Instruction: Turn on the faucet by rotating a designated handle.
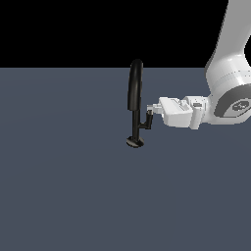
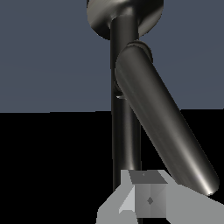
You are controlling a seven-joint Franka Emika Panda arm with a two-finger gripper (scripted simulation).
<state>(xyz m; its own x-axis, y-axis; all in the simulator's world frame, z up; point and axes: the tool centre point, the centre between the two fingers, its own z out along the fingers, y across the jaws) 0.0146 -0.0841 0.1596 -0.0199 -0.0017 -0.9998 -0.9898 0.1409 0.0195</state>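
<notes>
The black glossy faucet (image 1: 136, 105) stands on its small disc base, with the arched spout on top. Its handle (image 1: 148, 119), a short upright bar on a small arm, sits on the stem's side toward the exterior view's right. My gripper (image 1: 150, 108) reaches in level from that side, its fingertips at the top of the handle bar. In the wrist view the faucet stem (image 2: 124, 118) runs straight ahead and the handle (image 2: 162, 127) slants beside it. My gripper (image 2: 144, 197) looks shut, with the handle's end next to the fingers, not between them.
The faucet stands on a flat dark grey-blue floor (image 1: 63, 186). The white arm (image 1: 230, 88) fills the upper part of the exterior view's right. Nothing else shows.
</notes>
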